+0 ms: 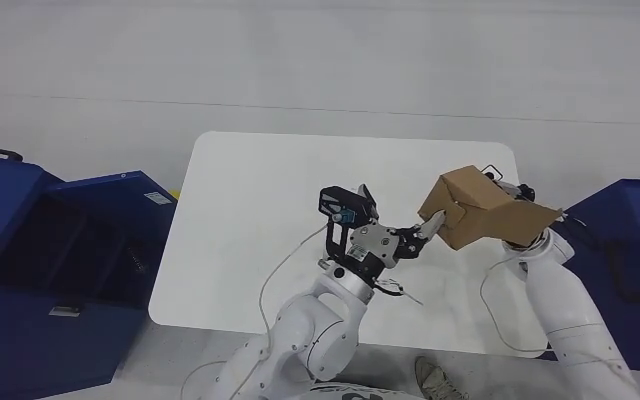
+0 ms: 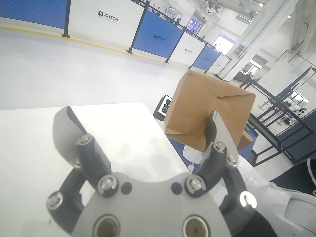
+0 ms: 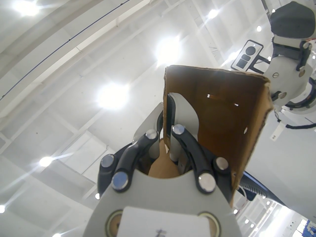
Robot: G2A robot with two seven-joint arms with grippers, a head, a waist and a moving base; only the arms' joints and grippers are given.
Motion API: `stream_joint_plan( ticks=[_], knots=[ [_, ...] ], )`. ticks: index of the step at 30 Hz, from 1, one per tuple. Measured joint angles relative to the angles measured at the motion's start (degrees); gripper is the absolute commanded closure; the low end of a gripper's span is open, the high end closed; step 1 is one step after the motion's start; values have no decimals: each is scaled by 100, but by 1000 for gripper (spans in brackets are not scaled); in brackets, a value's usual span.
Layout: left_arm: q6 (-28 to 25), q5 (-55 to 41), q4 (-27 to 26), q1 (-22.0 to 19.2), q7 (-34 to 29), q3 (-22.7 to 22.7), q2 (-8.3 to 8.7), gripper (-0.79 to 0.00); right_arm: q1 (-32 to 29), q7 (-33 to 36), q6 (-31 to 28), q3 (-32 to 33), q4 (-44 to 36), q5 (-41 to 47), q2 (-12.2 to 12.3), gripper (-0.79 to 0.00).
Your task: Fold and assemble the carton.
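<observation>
A brown carton [image 1: 485, 205] hangs tilted in the air over the white table's [image 1: 260, 220] right edge. In the right wrist view my right gripper [image 3: 166, 114] is shut on one wall of the carton [image 3: 222, 124], one finger inside and one outside, and the open end faces that camera. My left gripper [image 2: 138, 115] is open beside the carton's [image 2: 197, 107] folded, closed end, with one fingertip [image 2: 214, 122] against that face. From above, the left gripper [image 1: 428, 228] sits at the carton's lower left corner.
A dark blue bin [image 1: 70, 250] stands to the left of the table, and another blue bin [image 1: 610, 220] stands off its right side, beside the right arm. The table's left and middle surface is bare.
</observation>
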Motion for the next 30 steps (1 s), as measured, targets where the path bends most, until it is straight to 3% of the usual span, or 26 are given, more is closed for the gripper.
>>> stream_joint_plan(
  ticks=[16,30],
  knots=[
    [241,250,385,-254,-134,262,-143,-785,-5,133,-133,-275,-72,47,162,0],
    [265,370,476,-226,-112,318,-205,-785,5,209,-210,-367,-76,33,254,0]
  ],
)
